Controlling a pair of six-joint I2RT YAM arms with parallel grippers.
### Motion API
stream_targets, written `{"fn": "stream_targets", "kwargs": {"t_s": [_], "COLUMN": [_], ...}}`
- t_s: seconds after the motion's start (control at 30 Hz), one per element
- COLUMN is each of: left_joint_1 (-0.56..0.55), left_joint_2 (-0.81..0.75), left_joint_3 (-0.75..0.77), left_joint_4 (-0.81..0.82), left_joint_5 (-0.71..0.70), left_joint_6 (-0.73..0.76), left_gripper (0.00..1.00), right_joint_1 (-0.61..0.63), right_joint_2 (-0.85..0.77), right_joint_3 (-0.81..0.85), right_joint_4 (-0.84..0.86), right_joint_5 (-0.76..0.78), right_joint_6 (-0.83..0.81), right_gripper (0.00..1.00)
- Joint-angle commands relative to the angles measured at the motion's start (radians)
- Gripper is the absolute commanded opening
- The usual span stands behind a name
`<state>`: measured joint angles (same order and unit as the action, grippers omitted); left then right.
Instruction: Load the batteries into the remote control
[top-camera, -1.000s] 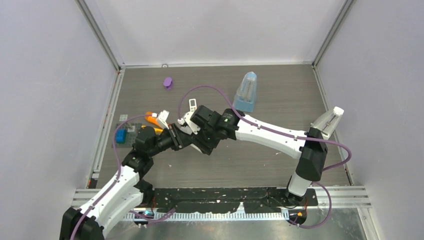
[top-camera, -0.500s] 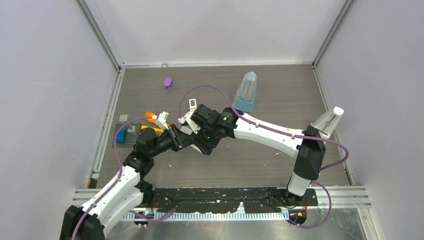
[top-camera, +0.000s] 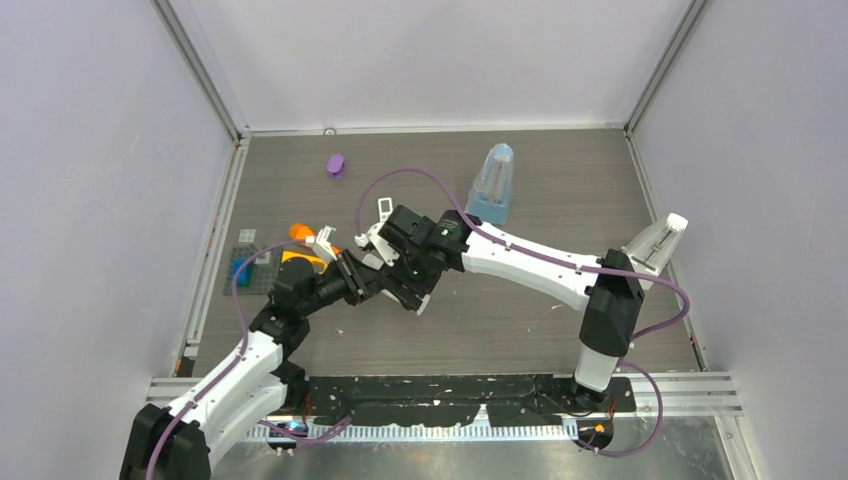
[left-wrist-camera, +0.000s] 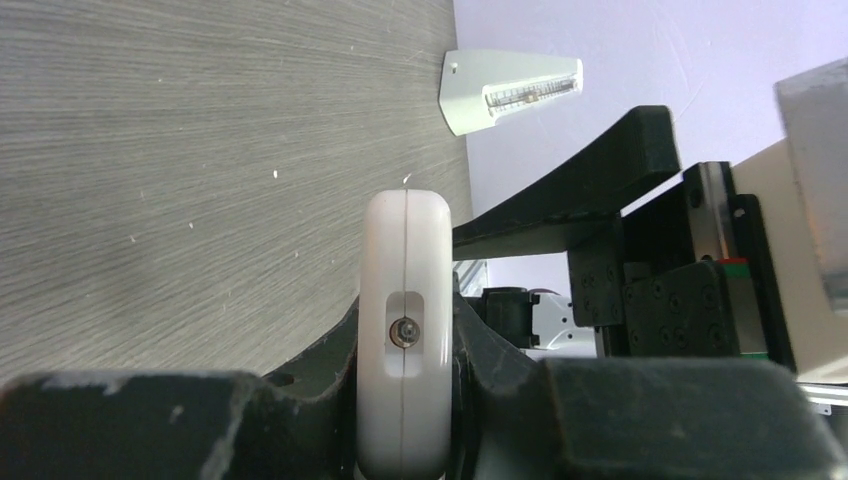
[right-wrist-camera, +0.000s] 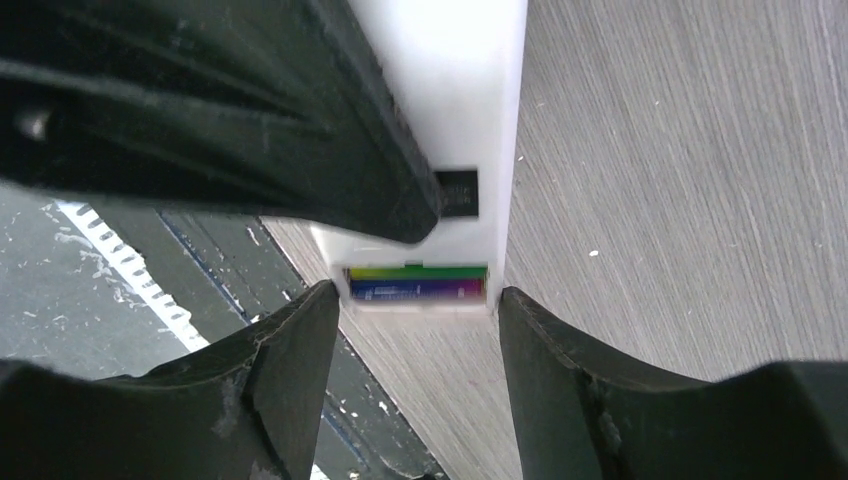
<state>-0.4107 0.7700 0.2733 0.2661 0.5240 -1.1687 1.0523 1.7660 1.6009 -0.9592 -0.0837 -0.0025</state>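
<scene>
Left tool is clamped on the remote control, gripping its two broad faces so that the white body is held roughly flat above the table. Right tool sits right at the remote's lower end with its jaws spread wide and nothing between them; the fingers flank that end, and I can't tell if they brush it.

From the right wrist view, the remote's long body runs straight away from the right tool. One battery, purple and green in its wrapper, lies in the open bay at that near end. Its long axis is crosswise to the remote, running from one right finger towards the other, so the tool straddles it end to end.

To my eye that cell is seated or close to it. The right arm is the free one and the one nearest the bay. Whether another slot lies deeper in the remote is hidden behind the left tool's dark finger.
</scene>
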Motion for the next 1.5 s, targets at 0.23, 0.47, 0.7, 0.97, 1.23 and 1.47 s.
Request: {"fn": "stream_targets", "kwargs": {"t_s": [0.23,0.47,0.7,0.97,1.23,1.47], "left_joint_1": [-0.002,0.007,0.011,0.012,0.012,0.012], "left_joint_2": [0.037,0.043,0.029,0.025,0.005,-0.034], "left_joint_3": [0.023,0.049,0.043,0.023,-0.078,-0.097], "left_joint_4": [0.155,-0.081,-0.161,-0.173,-0.038,-0.036], "left_joint_5": [0.097,-0.076,-0.179,-0.205,-0.192,-0.231], "left_joint_6": [-0.087,0.122,0.189,0.203,0.149,0.141], "left_gripper": [0.00,0.00,0.00,0.00,0.00,0.00], "right_joint_1": [-0.015,-0.023,-0.035,-0.069,-0.070,-0.060], "right_joint_2": [0.059,-0.065,-0.282,-0.349,-0.204,-0.265], "right_joint_3": [0.025,-0.104,-0.383,-0.571,-0.490,-0.590], "right_joint_4": [0.111,0.241,0.392,0.455,0.313,0.365], "right_joint_5": [0.081,0.202,0.354,0.256,0.282,0.287], "right_joint_6": [-0.057,0.063,0.349,0.331,0.697,1.298], "right_gripper": [0.65,0.69,0.70,0.71,0.66,0.65]}}
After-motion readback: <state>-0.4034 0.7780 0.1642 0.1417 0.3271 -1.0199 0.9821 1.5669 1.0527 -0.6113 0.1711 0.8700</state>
